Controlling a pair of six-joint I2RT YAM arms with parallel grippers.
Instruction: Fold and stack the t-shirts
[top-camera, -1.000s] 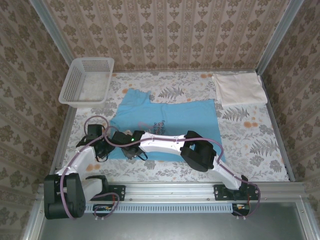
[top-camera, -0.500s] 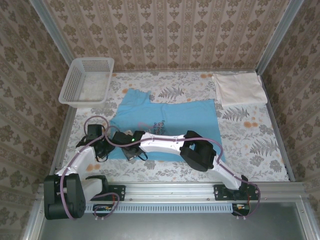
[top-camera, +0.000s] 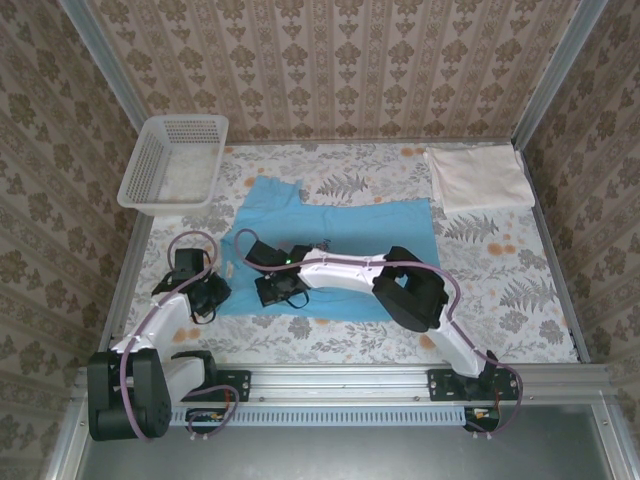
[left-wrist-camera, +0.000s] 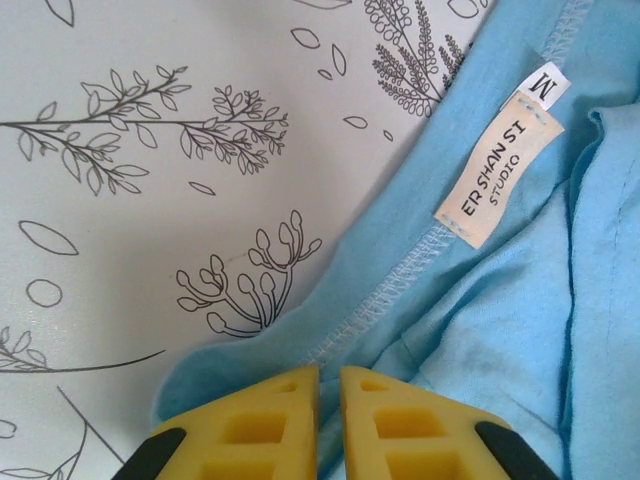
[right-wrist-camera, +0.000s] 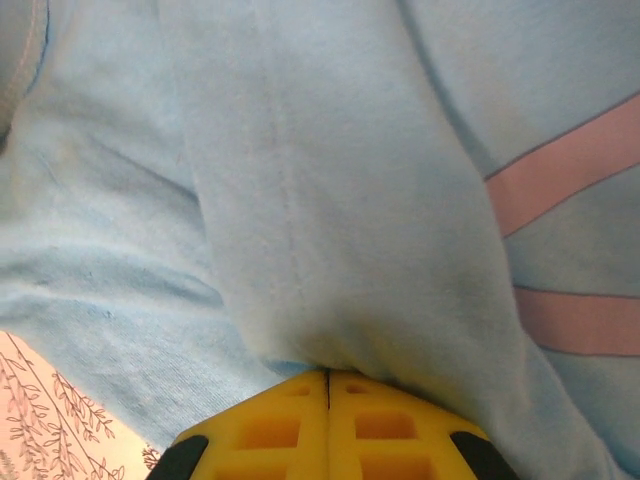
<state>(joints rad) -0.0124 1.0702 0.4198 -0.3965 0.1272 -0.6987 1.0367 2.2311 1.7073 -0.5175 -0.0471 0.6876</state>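
The light blue t-shirt (top-camera: 345, 225) lies spread in the middle of the table, its neck label (left-wrist-camera: 495, 170) showing in the left wrist view. At the shirt's near left corner, my left gripper (top-camera: 212, 295) (left-wrist-camera: 330, 385) is slightly open, with blue cloth in the thin gap between the yellow fingertips (left-wrist-camera: 270, 410). Just to the right, my right gripper (top-camera: 275, 292) (right-wrist-camera: 328, 375) is shut on a raised fold of the same shirt (right-wrist-camera: 330, 220). The cream-white t-shirt (top-camera: 478, 178) lies folded at the back right.
A white mesh basket (top-camera: 175, 160) stands at the back left. Patterned walls close in the table on three sides. The right arm's forearm (top-camera: 345, 268) crosses low over the blue shirt. Floral tablecloth (top-camera: 520, 290) lies bare on the right.
My right gripper has shut on the blue shirt's fold. Its wrist has swung toward the back and its elbow has shifted right. The left arm has not moved.
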